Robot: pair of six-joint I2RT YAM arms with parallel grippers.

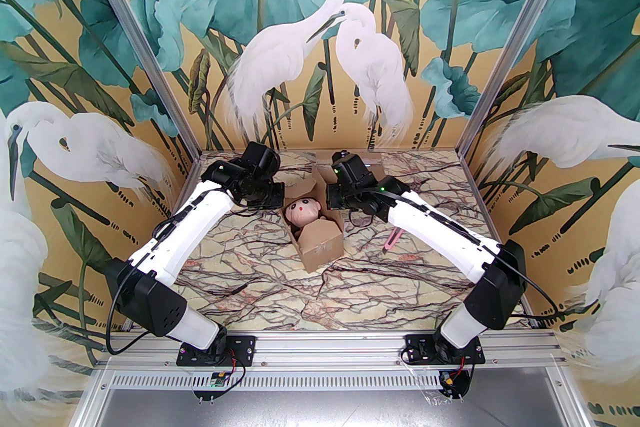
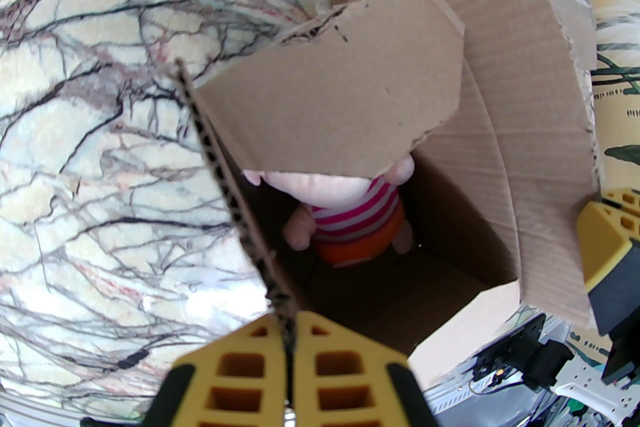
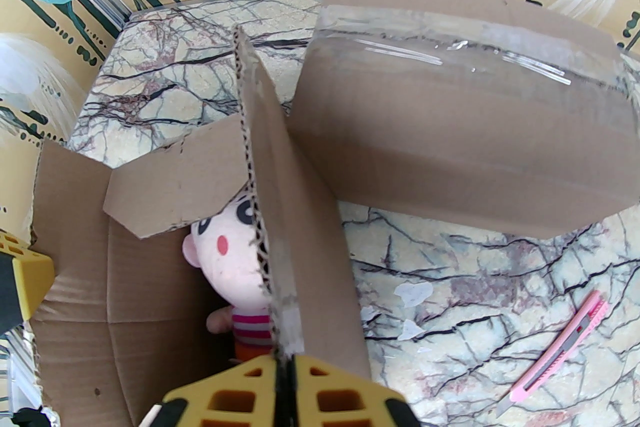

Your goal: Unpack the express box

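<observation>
Lying near the middle of the table (image 1: 250, 275), the express box (image 1: 320, 240) is seen with its top already undone and a doll (image 1: 302, 210) resting face-up inside, its head toward 11 o'clock in the top view. The left flap (image 2: 225, 179) is pinched edge-on between the closed fingers of the left gripper (image 2: 289, 330), at about 10 o'clock of the box. The right flap (image 3: 300, 225) is clamped likewise by the right gripper (image 3: 285, 367), at about 1 o'clock. The step in hand is judged to be the spreading of these flaps so that the doll can be reached. It would be done well if both were drawn outward and down together, toward 9 and 3 o'clock, so that the light box is neither dragged nor tipped. A short inner flap (image 2: 340, 99) hangs over the doll's head and would need folding back before anything is lifted out. A taped flap (image 3: 460, 129) is laid out at 12 o'clock, so little room is left there. A pink utility knife (image 1: 392, 239) lies on the table at 3 o'clock, apart from the box, and should be avoided by the right arm. Bare table is offered at 6 and 8 o'clock for setting the doll down.
</observation>
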